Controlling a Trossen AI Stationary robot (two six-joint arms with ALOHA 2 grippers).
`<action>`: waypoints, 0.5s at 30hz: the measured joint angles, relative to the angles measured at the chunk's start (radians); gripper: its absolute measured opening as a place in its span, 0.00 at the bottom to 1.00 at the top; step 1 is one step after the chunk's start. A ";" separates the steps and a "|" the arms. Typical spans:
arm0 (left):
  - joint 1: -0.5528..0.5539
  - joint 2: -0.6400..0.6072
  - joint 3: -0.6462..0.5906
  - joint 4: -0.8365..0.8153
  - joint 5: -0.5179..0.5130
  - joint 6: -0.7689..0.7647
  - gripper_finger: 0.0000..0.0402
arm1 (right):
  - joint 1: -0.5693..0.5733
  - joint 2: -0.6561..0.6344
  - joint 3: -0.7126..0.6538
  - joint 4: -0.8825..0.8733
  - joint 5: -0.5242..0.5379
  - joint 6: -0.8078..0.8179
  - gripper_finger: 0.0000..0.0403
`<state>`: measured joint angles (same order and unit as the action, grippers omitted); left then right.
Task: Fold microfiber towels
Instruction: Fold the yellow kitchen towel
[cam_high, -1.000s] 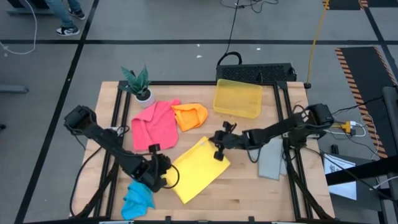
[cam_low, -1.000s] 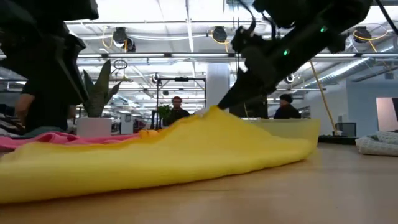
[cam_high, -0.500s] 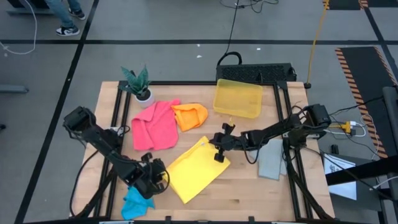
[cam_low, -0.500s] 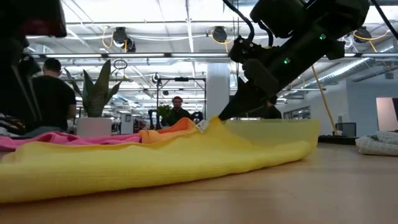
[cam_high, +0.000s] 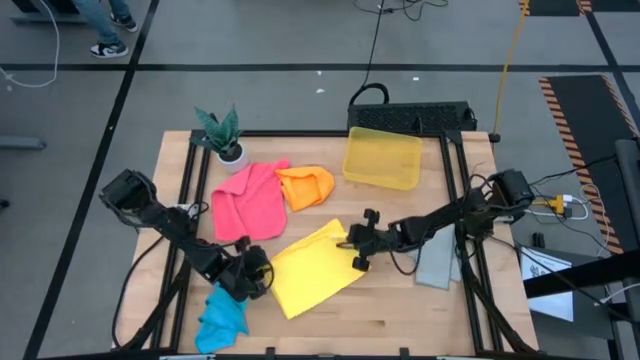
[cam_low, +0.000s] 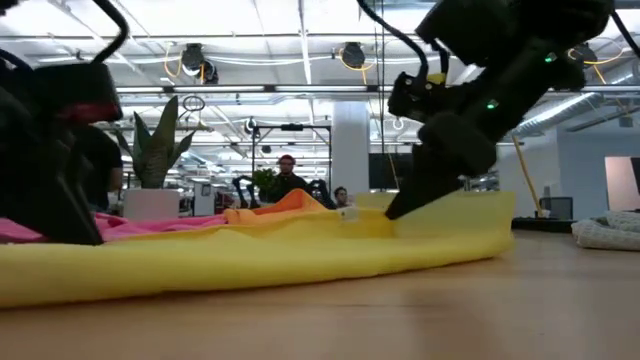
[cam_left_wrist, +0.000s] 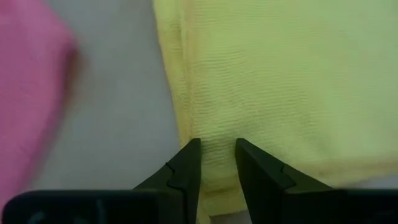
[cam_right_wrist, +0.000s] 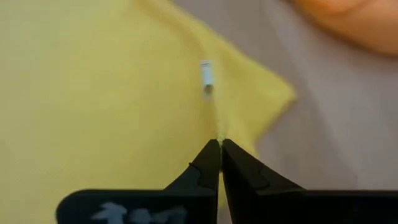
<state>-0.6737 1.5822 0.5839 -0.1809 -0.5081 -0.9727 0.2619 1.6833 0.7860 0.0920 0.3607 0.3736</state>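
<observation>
The yellow towel (cam_high: 312, 272) lies spread on the table's middle, low and rumpled in the low view (cam_low: 250, 260). My right gripper (cam_high: 349, 243) is shut on it near its far corner, beside a white label (cam_right_wrist: 206, 74). My left gripper (cam_left_wrist: 217, 152) stands open at the towel's left edge (cam_left_wrist: 177, 106), with flat cloth showing between its fingers. The pink towel (cam_high: 248, 200) and the orange towel (cam_high: 305, 186) lie at the far left. The blue towel (cam_high: 222, 318) is bunched at the near left, and the grey towel (cam_high: 435, 258) lies at the right. My left gripper has its fingertips (cam_left_wrist: 189, 158) right at the yellow towel near its left edge; whether they touch the cloth I cannot tell. My right gripper pinches a thin ridge of the yellow towel (cam_right_wrist: 219, 138) between its two fingers, a little inside the far corner (cam_right_wrist: 280, 93). The fingers slant down from the table's right. The cloth there sits only slightly raised (cam_low: 385, 215); the rest lies on the table.
A translucent yellow bin (cam_high: 382, 157) stands at the far middle and a potted plant (cam_high: 222, 135) at the far left corner. Bare wood (cam_high: 390, 310) shows along the near edge. People stand in the room beyond the table.
My right gripper has sunk and gone toward the table's right with the pinched cloth, so the towel's raised hump has flattened. My left gripper has come down onto the towel's left edge and rolled somewhat, its gap unchanged.
</observation>
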 joint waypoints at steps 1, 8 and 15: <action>0.014 0.000 -0.001 -0.002 -0.019 0.045 0.26 | 0.023 0.000 0.000 -0.007 0.000 0.027 0.01; 0.135 -0.011 0.063 -0.093 0.040 0.412 0.26 | 0.230 0.000 0.000 0.045 -0.007 0.131 0.00; 0.130 -0.023 0.284 -0.486 0.099 0.413 0.26 | 0.286 0.000 0.000 0.072 0.056 0.136 0.00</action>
<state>-0.5437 1.5597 0.8674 -0.6666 -0.4095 -0.5594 0.5479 1.6833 0.7856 0.1640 0.4165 0.5091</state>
